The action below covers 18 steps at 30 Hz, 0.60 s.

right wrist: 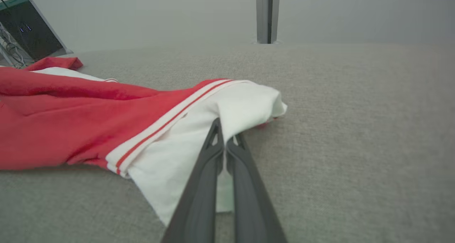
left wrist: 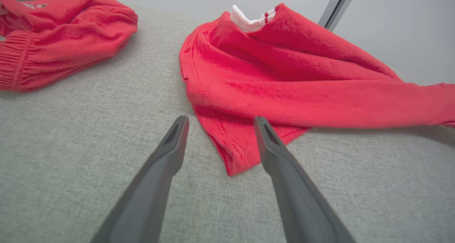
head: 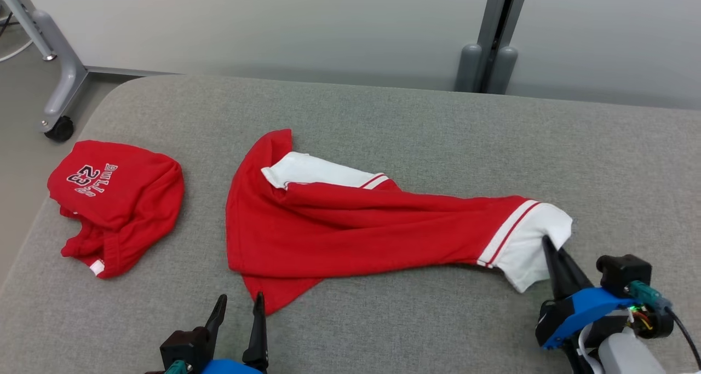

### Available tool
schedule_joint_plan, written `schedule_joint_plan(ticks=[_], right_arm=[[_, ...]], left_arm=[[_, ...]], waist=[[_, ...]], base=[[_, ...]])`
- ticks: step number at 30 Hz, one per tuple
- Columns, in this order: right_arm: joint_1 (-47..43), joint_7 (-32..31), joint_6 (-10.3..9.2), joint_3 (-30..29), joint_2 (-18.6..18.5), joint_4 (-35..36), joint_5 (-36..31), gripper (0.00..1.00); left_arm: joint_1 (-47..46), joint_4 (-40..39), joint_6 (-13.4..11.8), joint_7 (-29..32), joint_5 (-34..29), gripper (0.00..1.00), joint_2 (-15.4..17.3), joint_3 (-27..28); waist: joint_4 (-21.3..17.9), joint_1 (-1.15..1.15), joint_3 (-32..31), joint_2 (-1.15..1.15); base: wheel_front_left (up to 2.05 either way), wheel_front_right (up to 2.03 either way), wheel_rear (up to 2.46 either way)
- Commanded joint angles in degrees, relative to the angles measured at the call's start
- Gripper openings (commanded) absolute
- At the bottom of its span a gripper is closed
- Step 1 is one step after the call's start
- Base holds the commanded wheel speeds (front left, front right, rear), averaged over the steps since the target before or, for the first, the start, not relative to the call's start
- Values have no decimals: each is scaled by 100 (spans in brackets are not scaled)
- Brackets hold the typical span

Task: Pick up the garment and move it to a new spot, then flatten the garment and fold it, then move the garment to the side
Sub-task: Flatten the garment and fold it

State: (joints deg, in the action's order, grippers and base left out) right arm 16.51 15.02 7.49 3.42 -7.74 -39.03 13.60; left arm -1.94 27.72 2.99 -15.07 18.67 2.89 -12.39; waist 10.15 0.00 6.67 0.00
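– When the grey mat (head: 416, 122) is looked at, where is the shirt (head: 350, 231) found?
– It is spread near the middle, stretched long from left to right. Its white sleeve (head: 523, 251) is pointed to the right.
– How is it held?
– That sleeve is pinched by the right gripper (head: 546, 242), whose fingers are pressed tight together. The left gripper (head: 240, 298) is spread wide, and nothing is gripped by it. The shirt's red bottom corner is seen just by its fingertips. Some red shorts (head: 118, 199) are seen apart, at the mat's left side.
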Motion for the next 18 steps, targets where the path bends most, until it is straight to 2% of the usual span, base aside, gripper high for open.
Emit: schedule_joint_plan(ticks=[1,7,12,17,18], right_arm=[[-17,21,0,-157,-54,150,-59,0],[-219,21,0,-588,-249,639,-418,0],[-322,21,0,-936,-440,852,-1112,0],[-311,21,0,-1063,-166,910,-1767,0],[-253,21,0,-1013,-60,914,-1814,13]], left_arm=[[-44,-11,-2,-15,1,100,1,5],[52,-19,4,-15,34,100,2,14],[131,-1,-8,-15,101,100,2,-14],[150,17,-31,-15,140,100,3,-77],[155,29,-26,-15,139,100,2,-86]], waist=[[-83,0,-66,0],[-361,0,-246,0],[-569,0,-337,0],[-608,0,-324,0],[-608,0,-313,0]], base=[[0,0,0],[0,0,0],[0,0,0],[0,0,0],[0,0,0]])
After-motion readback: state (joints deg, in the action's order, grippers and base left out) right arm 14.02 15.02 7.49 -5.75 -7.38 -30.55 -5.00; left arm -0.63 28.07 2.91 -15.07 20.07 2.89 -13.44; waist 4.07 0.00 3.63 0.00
